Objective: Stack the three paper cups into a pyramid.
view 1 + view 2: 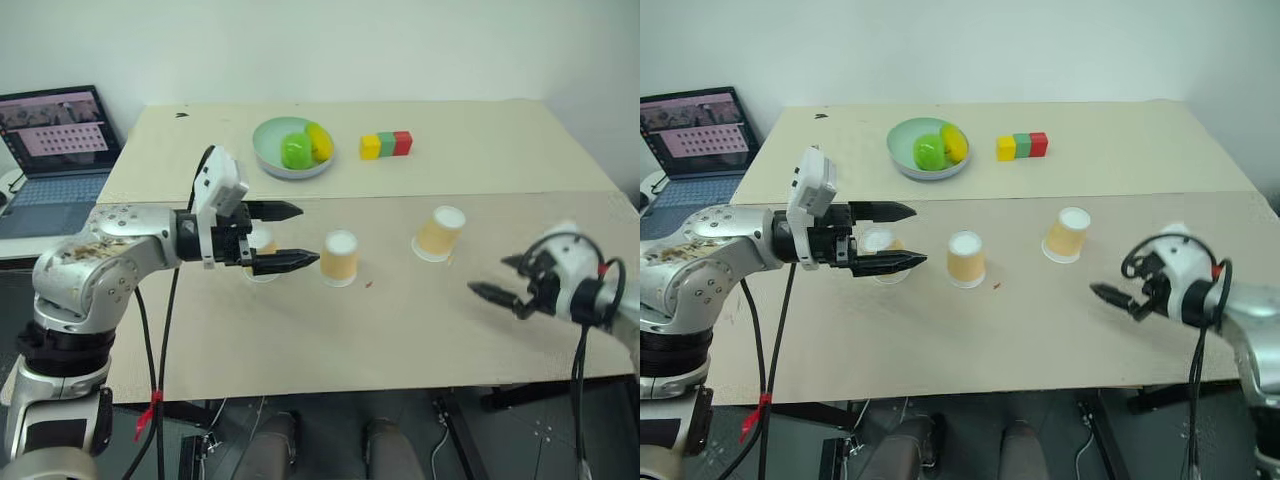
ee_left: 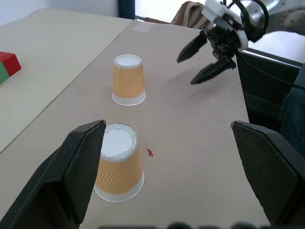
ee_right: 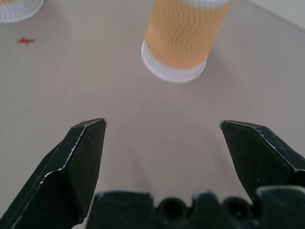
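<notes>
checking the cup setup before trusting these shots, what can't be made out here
- Leftmost cup: head views, mostly hidden behind the left tool; whether it touches a finger cannot be told.
- Right cup: right wrist view, its top is cut off by the picture edge.
- Laptop: head views, cut off at the edge, and the screen content is too small to read.
- Green and yellow items in the bowl: too small to identify.

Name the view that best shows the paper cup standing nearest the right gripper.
The right eye view: the orange-tan paper cup with white rim stands upside down, whole and unblocked, apart from the open right gripper. The left eye view shows it equally whole. The left wrist view shows it farther off; the right wrist view crops it.
</notes>
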Controlling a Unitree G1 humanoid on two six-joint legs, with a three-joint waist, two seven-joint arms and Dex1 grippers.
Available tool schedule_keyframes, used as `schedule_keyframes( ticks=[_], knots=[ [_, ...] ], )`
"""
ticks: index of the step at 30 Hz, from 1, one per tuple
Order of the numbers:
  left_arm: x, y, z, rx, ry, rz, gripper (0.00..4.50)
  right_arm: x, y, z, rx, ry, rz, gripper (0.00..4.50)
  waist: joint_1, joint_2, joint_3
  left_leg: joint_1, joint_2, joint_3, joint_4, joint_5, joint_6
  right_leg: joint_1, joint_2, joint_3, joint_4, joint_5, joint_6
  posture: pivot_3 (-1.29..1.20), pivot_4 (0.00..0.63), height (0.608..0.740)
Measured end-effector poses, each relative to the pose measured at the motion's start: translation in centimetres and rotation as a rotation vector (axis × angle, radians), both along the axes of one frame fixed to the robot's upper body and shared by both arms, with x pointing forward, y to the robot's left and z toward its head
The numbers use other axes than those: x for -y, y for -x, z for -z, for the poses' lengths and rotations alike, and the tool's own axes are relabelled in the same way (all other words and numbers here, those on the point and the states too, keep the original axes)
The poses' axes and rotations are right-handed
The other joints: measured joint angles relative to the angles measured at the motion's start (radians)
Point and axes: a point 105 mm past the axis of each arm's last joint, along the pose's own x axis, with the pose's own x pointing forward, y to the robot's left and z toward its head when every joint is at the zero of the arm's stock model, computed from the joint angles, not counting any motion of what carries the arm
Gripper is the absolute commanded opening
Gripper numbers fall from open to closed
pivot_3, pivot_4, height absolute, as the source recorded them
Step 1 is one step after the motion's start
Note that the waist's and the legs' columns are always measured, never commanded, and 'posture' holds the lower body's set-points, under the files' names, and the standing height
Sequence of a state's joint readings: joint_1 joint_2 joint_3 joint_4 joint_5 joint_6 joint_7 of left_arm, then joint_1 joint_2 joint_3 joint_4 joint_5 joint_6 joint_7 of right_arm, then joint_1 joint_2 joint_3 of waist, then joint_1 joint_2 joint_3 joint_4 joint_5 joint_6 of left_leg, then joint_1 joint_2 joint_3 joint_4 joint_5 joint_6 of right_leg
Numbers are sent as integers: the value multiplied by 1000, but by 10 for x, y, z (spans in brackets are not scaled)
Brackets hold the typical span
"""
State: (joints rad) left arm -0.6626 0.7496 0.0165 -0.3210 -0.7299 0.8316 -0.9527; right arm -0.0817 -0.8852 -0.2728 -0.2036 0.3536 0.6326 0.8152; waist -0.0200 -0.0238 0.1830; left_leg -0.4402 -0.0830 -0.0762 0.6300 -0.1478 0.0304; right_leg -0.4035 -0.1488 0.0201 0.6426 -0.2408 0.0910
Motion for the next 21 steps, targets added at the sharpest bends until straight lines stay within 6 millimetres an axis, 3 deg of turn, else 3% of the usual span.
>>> schedule_keyframes(
  ticks=[6,13,21],
  knots=[
    [-2,-5,-1,16,2,-19,4500,0,-17,10,70,-13,36,4490,0,0,0,1,2,1,2,0,0,1,2,0,0,0,0,0,150,740],
    [-1,-8,1,33,-15,-34,4500,-18,-56,-24,227,-35,-19,4490,5,0,1,0,3,1,2,0,0,1,3,-1,-1,1,-1,0,150,740],
    [-2,-8,1,42,-14,-39,4500,-33,-94,-36,275,-21,-59,4490,5,0,1,0,3,0,1,0,-1,1,3,-1,-1,1,-2,0,150,740]
  ],
)
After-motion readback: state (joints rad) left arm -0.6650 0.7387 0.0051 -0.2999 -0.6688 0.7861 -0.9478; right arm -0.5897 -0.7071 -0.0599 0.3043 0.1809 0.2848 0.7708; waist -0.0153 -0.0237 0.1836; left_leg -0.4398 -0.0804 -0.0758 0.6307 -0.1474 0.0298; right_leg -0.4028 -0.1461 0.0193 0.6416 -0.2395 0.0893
